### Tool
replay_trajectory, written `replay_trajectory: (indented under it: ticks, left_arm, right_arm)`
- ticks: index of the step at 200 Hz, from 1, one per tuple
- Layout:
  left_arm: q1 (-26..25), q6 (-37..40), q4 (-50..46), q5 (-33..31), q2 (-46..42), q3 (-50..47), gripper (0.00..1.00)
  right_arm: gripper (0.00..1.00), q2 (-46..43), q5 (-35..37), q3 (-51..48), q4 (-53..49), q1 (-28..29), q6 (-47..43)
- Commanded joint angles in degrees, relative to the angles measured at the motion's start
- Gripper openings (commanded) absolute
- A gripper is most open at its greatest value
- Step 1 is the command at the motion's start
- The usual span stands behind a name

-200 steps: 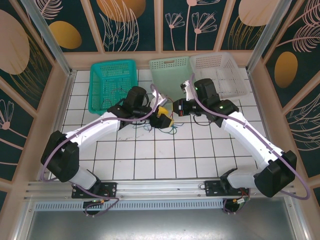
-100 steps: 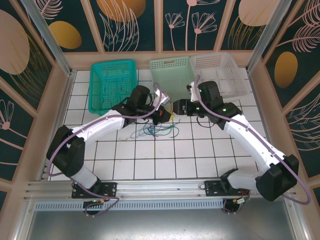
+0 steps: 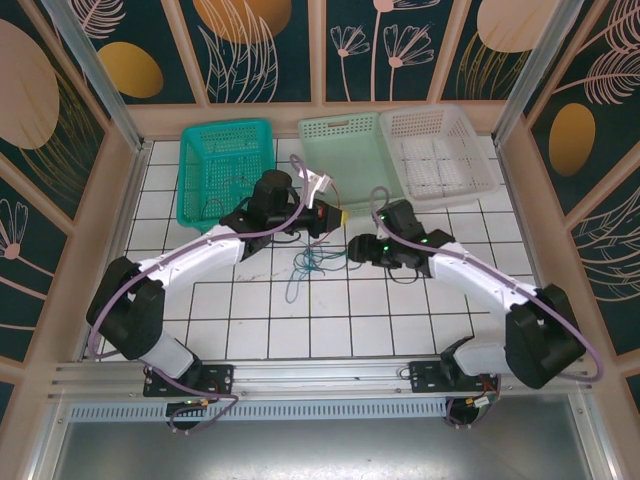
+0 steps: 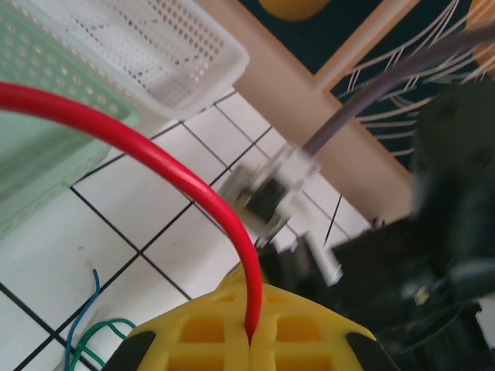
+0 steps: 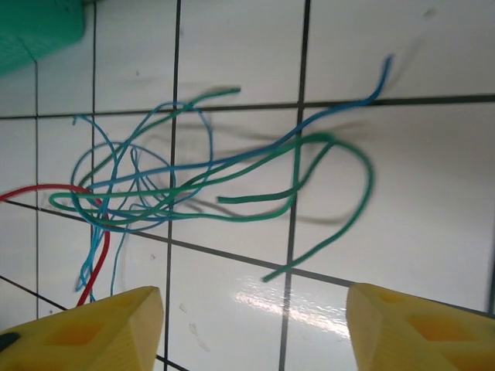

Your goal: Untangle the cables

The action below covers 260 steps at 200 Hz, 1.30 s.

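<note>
My left gripper (image 3: 336, 215) is shut on the red cable (image 4: 158, 161), which arches up and left out of its yellow fingers (image 4: 197, 332). The other cables (image 3: 314, 262) lie in a loose tangle on the white tiles. In the right wrist view the green cable (image 5: 332, 151) and the blue cable (image 5: 232, 161) loop over each other, and a stretch of red cable (image 5: 99, 259) runs through their left side. My right gripper (image 3: 358, 248) hovers open over the tangle, its fingers (image 5: 116, 325) wide apart with nothing between them.
Three baskets stand along the back: teal (image 3: 225, 165), pale green (image 3: 345, 150) and white (image 3: 435, 150). The white basket (image 4: 155, 54) and the right arm's dark body (image 4: 433, 232) sit close ahead of my left gripper. The wooden wall (image 3: 320, 118) runs behind the baskets.
My left gripper has shut on the red cable and pulled up and back toward the baskets. My right gripper has opened and come down toward the near side, over the tangle.
</note>
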Motion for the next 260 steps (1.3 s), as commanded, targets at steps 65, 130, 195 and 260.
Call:
replay_trajectory:
  ticks: [65,130,195,260]
  left_arm:
    - [0.2,-9.5,11.8,-3.1,-5.7,-4.9,0.00]
    - [0.2,-10.1,13.8,-5.0,-9.1,-7.6,0.00]
    - [1.1,-4.9,4.4,-10.7,-13.5,-7.5,0.00]
    - [1.9,-3.3,-0.7,-14.9,-13.4,-6.1,0.00]
  right_arm:
    - [0.73,10.2,11.5,-0.1,10.4,4.7,5.9]
    - [0.40,19.3,12.9,2.7,11.1,3.0,8.8]
    - [0.01,20.4,15.3,-0.8,7.7,-1.6,10.1]
    - [0.18,15.1,18.0,-3.6,6.0,0.2,8.4]
